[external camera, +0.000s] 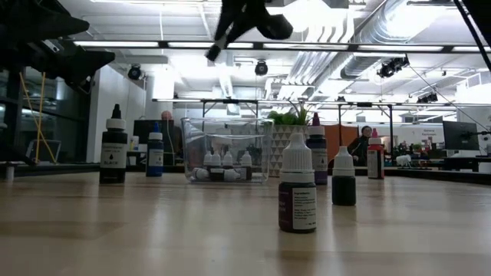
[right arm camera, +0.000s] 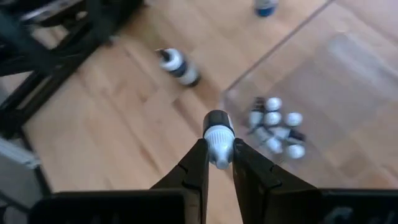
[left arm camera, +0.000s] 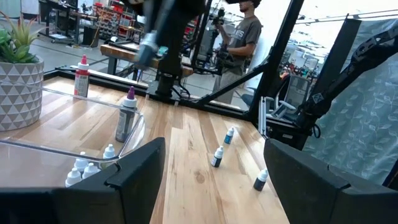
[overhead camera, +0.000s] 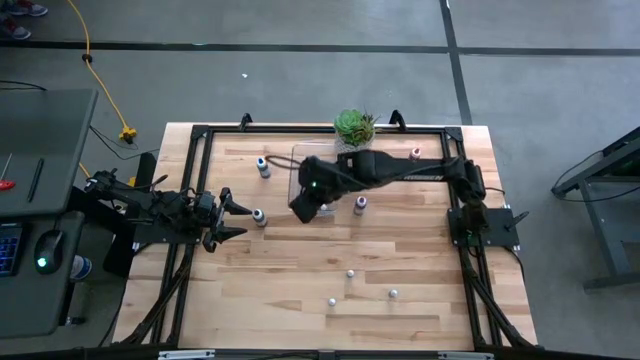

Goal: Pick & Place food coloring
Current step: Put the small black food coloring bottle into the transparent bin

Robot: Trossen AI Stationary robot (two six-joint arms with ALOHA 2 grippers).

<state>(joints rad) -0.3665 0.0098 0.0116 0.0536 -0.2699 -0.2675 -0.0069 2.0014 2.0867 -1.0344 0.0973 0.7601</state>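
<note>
My right gripper (overhead camera: 301,209) hangs high over the near-left corner of the clear bin (overhead camera: 322,160), shut on one small food coloring bottle (right arm camera: 217,132). Several whitish bottles (right arm camera: 273,124) lie inside the bin. Others stand on the table on their bases: one (overhead camera: 259,216) in front of my left gripper, a blue one (overhead camera: 262,167), a purple one (overhead camera: 360,204), a red one (overhead camera: 415,153), and three (overhead camera: 350,273) toward the near edge. My left gripper (overhead camera: 236,218) is open, high at the table's left, pointing right and touching nothing. My right gripper pinches the small bottle at its white part (right arm camera: 218,152) between its two fingertips (right arm camera: 198,155), coming from above and pointing down. The bottle is lifted clear, its dark end (right arm camera: 217,118) sticking out below the fingers, above the bin's corner and the bare table.
The green succulent in its white pot (overhead camera: 354,126) stands at the far edge behind the bin. A black frame (overhead camera: 200,135) runs along the table's edges. The wood between the bin and the near bottles is bare. People show in the room beyond.
</note>
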